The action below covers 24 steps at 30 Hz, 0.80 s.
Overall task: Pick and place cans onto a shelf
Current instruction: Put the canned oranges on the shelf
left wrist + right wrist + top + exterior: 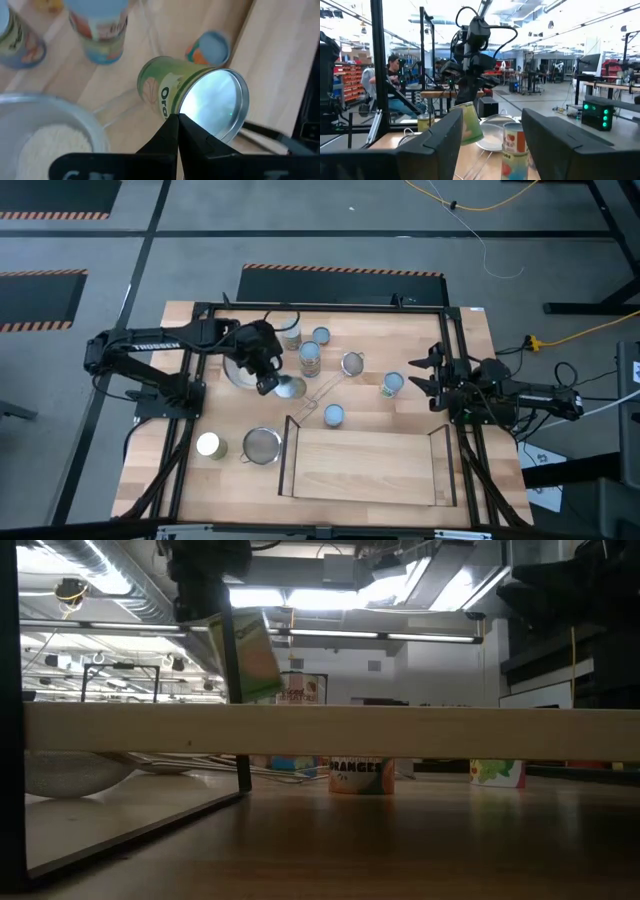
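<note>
Green-labelled can (172, 87) | pinched by rim, tilted, in left pincer (178, 131) | over table

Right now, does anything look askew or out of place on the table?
Yes: the green-labelled metal can hangs tilted, pinched only at its rim by the left gripper, its fingers shut, above the table. The wooden shelf holds no cans.

a green-labelled can (192, 97) hangs tilted above the table, shiny lid showing, pinched at its rim. five blue-topped cans stand upright mid-table: two (321, 335) nearest the far edge, one (310, 357) just nearer than them, one (392, 384) toward the right edge, one (333, 415) beside the shelf's far edge. a white-topped can (209, 445) stands near the left edge. the light-wood shelf (362, 465) with black end rails lies flat by the near edge.
</note>
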Tool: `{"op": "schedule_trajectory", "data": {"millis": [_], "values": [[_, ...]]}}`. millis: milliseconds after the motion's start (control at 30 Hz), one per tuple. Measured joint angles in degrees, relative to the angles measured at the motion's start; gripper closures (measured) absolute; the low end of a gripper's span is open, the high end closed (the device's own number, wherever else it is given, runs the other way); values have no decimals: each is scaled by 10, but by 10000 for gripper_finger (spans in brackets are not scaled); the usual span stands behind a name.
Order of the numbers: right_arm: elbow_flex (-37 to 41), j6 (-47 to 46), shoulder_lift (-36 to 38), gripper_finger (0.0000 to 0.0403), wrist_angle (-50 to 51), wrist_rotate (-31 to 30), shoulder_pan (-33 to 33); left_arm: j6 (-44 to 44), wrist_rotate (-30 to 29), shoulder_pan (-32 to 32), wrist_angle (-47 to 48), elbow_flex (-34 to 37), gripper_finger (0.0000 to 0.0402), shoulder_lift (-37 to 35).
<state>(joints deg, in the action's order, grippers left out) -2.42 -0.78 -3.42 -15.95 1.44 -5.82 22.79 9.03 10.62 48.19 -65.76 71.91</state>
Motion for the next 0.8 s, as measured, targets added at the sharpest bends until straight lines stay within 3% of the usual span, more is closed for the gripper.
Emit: {"op": "schedule_trajectory", "data": {"millis": [533, 800], "values": [[-155, 64, -236, 194, 11, -5, 0, -10, 103, -22, -175, -2, 401, 28], [-200, 60, -337, 194, 11, -4, 0, -4, 114, -65, -188, -1, 401, 74]]}}
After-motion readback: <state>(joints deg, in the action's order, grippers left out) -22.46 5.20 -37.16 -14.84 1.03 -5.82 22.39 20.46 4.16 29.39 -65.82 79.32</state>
